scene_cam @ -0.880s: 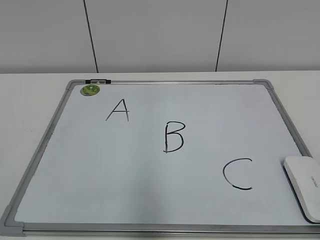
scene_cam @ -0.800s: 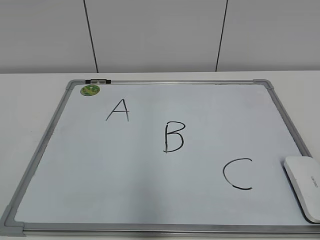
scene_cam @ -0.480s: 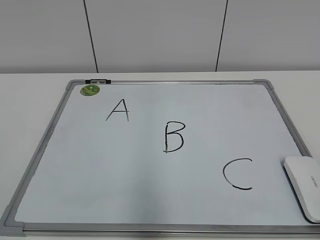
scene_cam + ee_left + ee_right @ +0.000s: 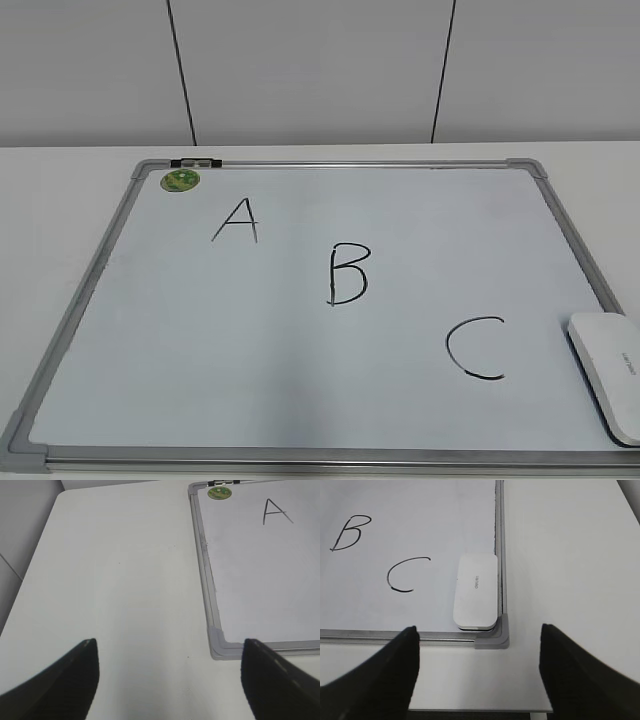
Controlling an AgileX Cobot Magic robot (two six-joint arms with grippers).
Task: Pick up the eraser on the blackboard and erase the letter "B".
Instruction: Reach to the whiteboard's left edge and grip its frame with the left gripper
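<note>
The blackboard (image 4: 180, 330) lies flat on the white table, a pale board with a silver frame. The black letter "B" (image 4: 347, 274) is near its middle and also shows in the right wrist view (image 4: 350, 532). The white eraser (image 4: 610, 372) lies in the board's near right corner, seen whole in the right wrist view (image 4: 476, 591). My right gripper (image 4: 478, 672) is open and empty, just off the board's near right corner, short of the eraser. My left gripper (image 4: 170, 680) is open and empty over bare table left of the board's near left corner (image 4: 220, 642).
A black "A" (image 4: 236, 220) is at the upper left and a black "C" (image 4: 476, 347) at the lower right, left of the eraser. A round green sticker (image 4: 181, 180) sits in the far left corner. The table's front edge (image 4: 470, 710) is under my right gripper.
</note>
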